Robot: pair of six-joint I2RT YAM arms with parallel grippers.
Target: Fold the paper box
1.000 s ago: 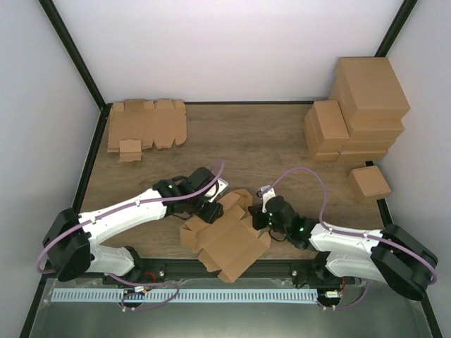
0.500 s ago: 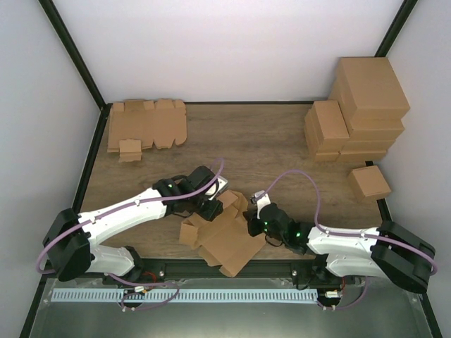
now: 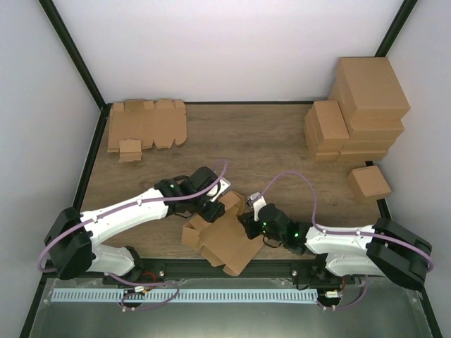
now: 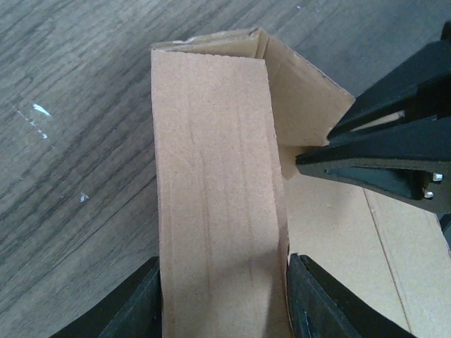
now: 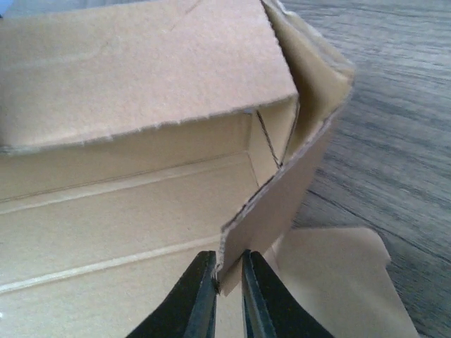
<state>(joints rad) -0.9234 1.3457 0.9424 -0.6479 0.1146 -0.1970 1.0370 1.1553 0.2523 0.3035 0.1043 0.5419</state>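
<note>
Paper box [image 3: 227, 239] partly folded: one side wall up, other panels flat. Left tool [image 4: 223, 296] clamps that wall, right tool [image 5: 227, 282] pinches adjoining flap. Most folds seemingly remain.

Flat brown die-cut cardboard sheets [image 3: 144, 125] lie far beyond the left gripper [image 3: 213, 211], leftward. Stacked closed brown cardboard boxes [image 3: 359, 105] stand far beyond-right of the right gripper [image 3: 246, 224]; a small brown cardboard box [image 3: 370, 182] sits nearer.

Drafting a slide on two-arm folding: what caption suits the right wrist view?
Right gripper pinches the edge of a raised flap on the half-folded paper box, above the wooden table.
</note>
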